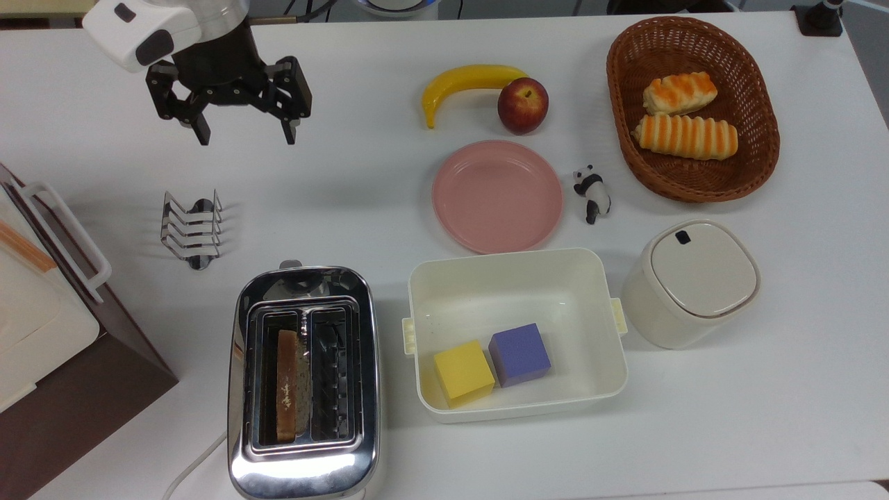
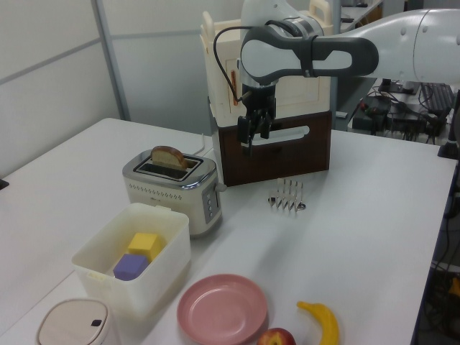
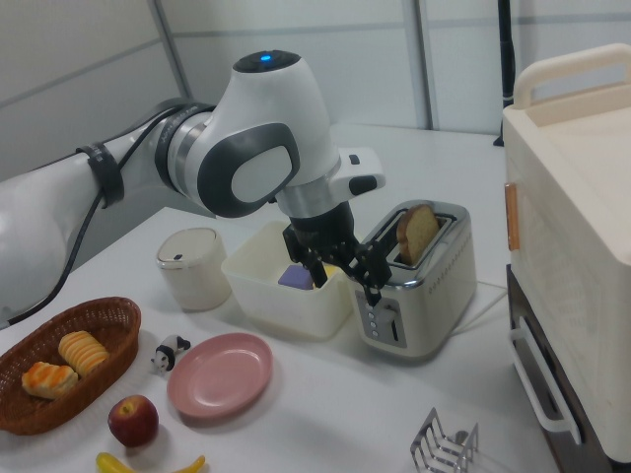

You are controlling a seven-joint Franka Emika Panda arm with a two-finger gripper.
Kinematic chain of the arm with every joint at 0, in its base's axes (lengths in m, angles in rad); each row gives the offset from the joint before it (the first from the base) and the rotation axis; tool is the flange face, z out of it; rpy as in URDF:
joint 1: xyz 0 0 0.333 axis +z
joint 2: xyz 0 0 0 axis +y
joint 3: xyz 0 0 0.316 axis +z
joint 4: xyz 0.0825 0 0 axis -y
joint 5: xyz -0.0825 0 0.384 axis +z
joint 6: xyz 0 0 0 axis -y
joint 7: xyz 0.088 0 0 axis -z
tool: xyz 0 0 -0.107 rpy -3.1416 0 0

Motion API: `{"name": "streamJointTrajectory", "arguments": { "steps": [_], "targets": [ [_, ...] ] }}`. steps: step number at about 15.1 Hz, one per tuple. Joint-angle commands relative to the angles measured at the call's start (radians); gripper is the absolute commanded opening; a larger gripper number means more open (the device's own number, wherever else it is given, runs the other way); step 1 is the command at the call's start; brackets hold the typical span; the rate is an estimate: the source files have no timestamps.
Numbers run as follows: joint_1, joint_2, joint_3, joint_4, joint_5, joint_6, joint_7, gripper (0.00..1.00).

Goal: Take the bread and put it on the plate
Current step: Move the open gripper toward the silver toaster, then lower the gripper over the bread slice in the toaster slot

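Best to carry the gripper (image 1: 242, 137) — fingers spread wide, holding nothing — across to the toaster (image 1: 303, 382), lower squarely astride the bread (image 1: 287, 385) standing on edge in its slot, pinch the flat faces, lift straight up, then over to the plate (image 1: 497, 196).

The toaster (image 1: 303, 382) slot hides the lower bread (image 1: 286, 394). The top view's left edge crops the cabinet (image 1: 42, 333).

White table (image 1: 389, 208) under toaster (image 1: 303, 382), plate (image 1: 497, 196), basket (image 1: 692, 109)
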Motion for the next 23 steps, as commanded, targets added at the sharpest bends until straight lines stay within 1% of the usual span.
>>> {"name": "streamJointTrajectory", "arguments": {
  "steps": [1, 4, 7, 9, 13, 15, 18, 22, 23],
  "targets": [
    [0.017, 0.011, -0.003, -0.018, 0.021, 0.164, 0.108, 1.0],
    [0.017, 0.04, 0.003, -0.015, 0.021, 0.246, 0.151, 1.0],
    [0.019, 0.069, 0.006, -0.018, 0.047, 0.396, 0.215, 1.0],
    [0.022, 0.098, 0.008, -0.017, 0.051, 0.479, 0.261, 1.0],
    [0.055, 0.161, 0.009, -0.018, 0.055, 0.616, 0.295, 1.0],
    [0.075, 0.198, 0.009, -0.018, 0.069, 0.723, 0.332, 1.0],
    [0.1, 0.239, 0.009, -0.02, 0.099, 0.856, 0.344, 1.0],
    [0.129, 0.268, 0.009, -0.018, 0.101, 0.952, 0.343, 1.0],
    [0.129, 0.273, 0.008, -0.018, 0.1, 0.964, 0.343, 0.97]
  ]
}}
